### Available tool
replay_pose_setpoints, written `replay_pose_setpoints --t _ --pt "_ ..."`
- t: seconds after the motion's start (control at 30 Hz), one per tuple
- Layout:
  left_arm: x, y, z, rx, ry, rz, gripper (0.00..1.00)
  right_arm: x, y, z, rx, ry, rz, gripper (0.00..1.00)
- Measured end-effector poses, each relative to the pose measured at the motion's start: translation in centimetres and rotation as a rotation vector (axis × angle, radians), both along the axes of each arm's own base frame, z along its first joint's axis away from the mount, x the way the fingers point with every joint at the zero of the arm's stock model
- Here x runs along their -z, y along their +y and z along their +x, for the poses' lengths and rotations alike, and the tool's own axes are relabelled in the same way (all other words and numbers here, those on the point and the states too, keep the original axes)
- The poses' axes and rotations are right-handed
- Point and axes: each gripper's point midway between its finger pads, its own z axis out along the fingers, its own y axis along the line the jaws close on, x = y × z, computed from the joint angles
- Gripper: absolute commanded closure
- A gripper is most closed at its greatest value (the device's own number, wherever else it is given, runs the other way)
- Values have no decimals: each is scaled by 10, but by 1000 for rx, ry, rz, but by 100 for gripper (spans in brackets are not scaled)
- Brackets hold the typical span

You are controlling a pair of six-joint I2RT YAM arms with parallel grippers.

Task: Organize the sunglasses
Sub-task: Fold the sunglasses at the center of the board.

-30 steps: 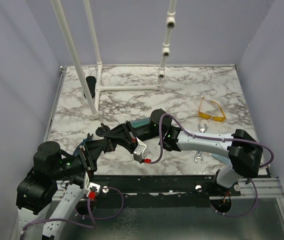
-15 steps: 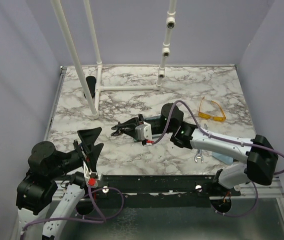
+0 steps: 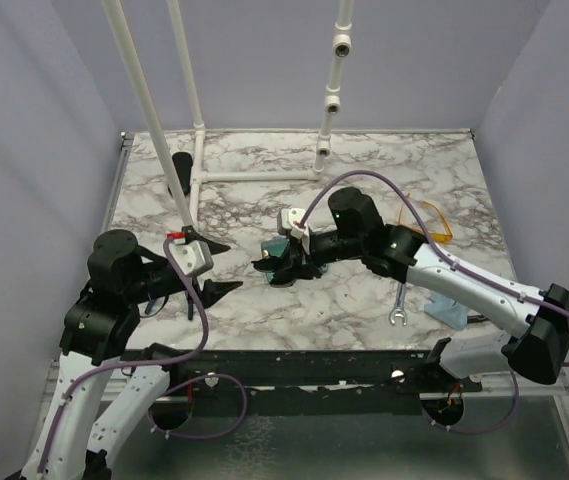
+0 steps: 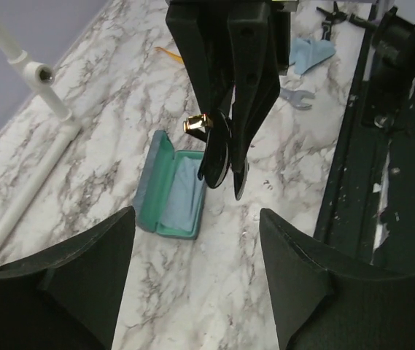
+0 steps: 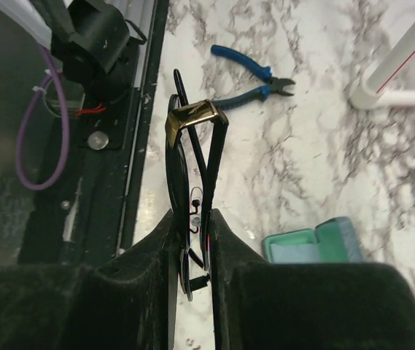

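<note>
My right gripper is shut on the folded dark wire-framed sunglasses, which stand on edge between its fingers. It hangs well above the open blue-grey case with its teal lining, near the table's middle. The held sunglasses also show in the left wrist view, beside the case. My left gripper is open and holds nothing, left of the case and apart from it. The yellow-orange sunglasses lie at the right, partly behind the right arm's cable.
A white pipe frame stands at the back with a black case beside it. A wrench and a blue cloth lie at the front right. Blue-handled pliers lie near the front left edge.
The left gripper has opened and moved a little to the right. The right gripper has carried the dark sunglasses from just left of the table's middle to above the open case.
</note>
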Motion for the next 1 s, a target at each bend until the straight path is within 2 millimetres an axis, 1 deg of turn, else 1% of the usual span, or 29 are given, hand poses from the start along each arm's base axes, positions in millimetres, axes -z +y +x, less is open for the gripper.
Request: replay_pose_setpoints --t 0.1,0.17,0.27,0.3,0.33,0.4,0.47,0.53,0.57,0.63,0.67,0.77,0.8,0.87,0.93,1.0 --pt "-4 -7 2 3 84 -59 34 7 -6 1 38 122 -75 82" --pt "-4 -12 5 6 136 -88 37 16 -11 1 64 196 -129 82" --pt "8 -20 11 18 247 -114 40 35 -19 -1 90 292 -212 82" --pt "15 -23 15 22 294 -115 40 42 -21 -2 97 321 -240 82" --pt "19 -25 17 25 324 -115 39 47 -24 -3 103 346 -265 82" --pt "30 -30 26 32 393 -110 32 53 -24 -4 106 383 -306 82" --pt "40 -34 34 39 446 -98 26 54 -23 -2 105 403 -326 83" --pt "50 -39 41 59 475 -80 24 51 -22 1 101 420 -334 83" --pt "58 -40 45 81 464 -50 24 50 -22 2 94 429 -334 84" --pt "67 -40 50 132 400 20 19 49 -24 8 90 463 -324 85" --pt "69 -38 51 165 332 63 16 51 -27 13 94 488 -320 85" --pt "70 -29 56 263 27 215 5 61 -34 30 121 576 -332 86" --pt "68 -25 59 305 -137 287 2 66 -36 37 133 603 -341 86" --pt "68 -20 63 352 -309 376 1 78 -36 47 145 652 -367 87" --pt "71 -22 68 423 -487 484 1 90 -34 47 139 697 -395 87" --pt "77 -28 71 487 -600 576 1 97 -32 44 133 730 -412 87"
